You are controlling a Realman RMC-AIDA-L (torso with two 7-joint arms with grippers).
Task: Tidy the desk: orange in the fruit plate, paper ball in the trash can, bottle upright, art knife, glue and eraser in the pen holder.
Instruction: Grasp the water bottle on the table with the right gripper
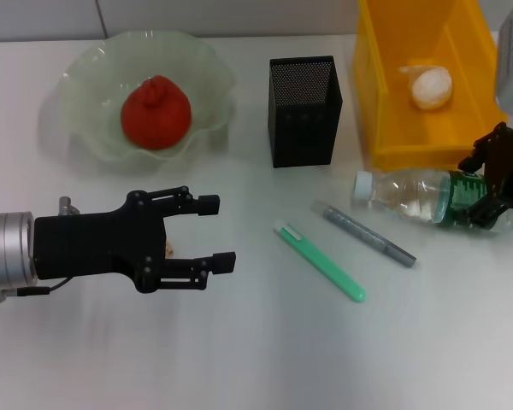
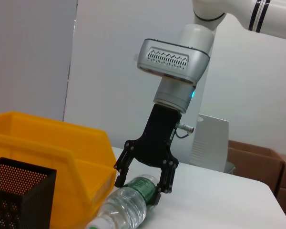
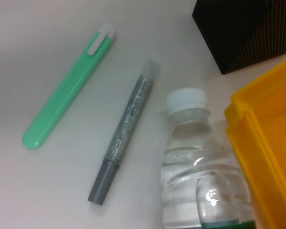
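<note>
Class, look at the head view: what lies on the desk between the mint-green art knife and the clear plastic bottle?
The grey glue tube with its clear tip lies between the flat mint-green art knife and the toppled clear bottle, in the head view.

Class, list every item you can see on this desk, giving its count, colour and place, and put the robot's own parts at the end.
orange: one, red-orange, inside the fruit plate.
fruit plate: one, pale green, far left of the desk.
pen holder: one, black mesh, upright at far centre.
trash can: one, yellow, far right.
paper ball: one, white, inside the trash can.
bottle: one, clear with green label, lying on its side before the trash can.
glue: one, grey, lying near centre.
art knife: one, mint green, lying beside the glue.
left gripper: black, open, near left.
right gripper: black, around the bottle's labelled end.
</note>
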